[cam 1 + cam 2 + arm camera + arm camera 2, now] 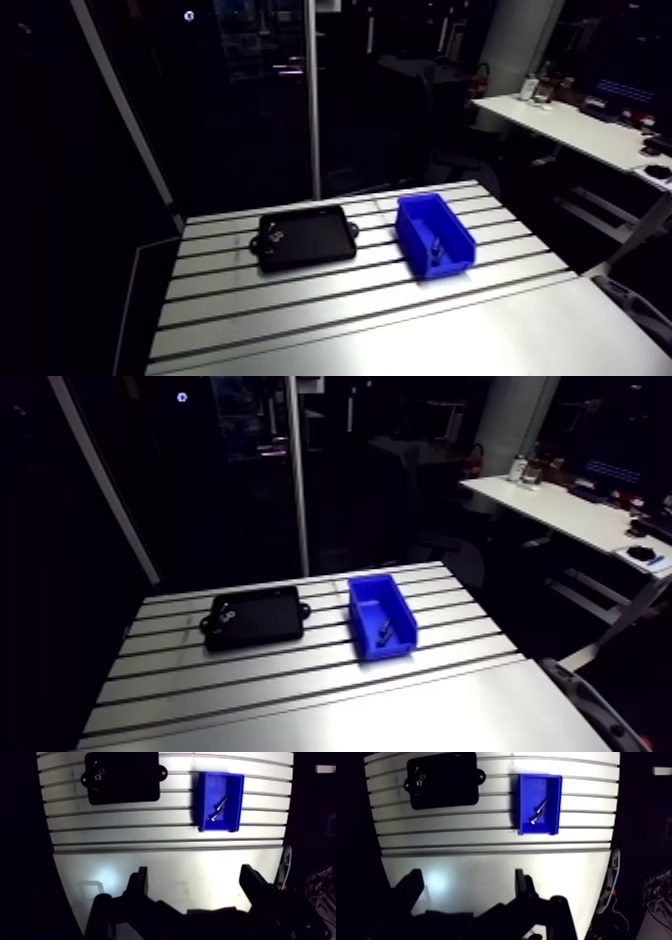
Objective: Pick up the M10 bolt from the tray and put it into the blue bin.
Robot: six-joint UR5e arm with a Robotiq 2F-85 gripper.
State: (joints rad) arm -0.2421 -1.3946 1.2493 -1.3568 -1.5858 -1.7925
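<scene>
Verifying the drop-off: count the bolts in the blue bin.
2. Two bolts lie slanted on the floor of the blue bin. Nothing else shows in it; the small parts in the black tray are too small to name.

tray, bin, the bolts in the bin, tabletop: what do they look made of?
Tray: matte black, likely plastic; it shows no glare. Bin: blue plastic, probably, by its even colour and moulded walls. Bolts: bare metal, with bright glints along them. Table: brushed aluminium, slotted, with a soft light patch on it.
</scene>
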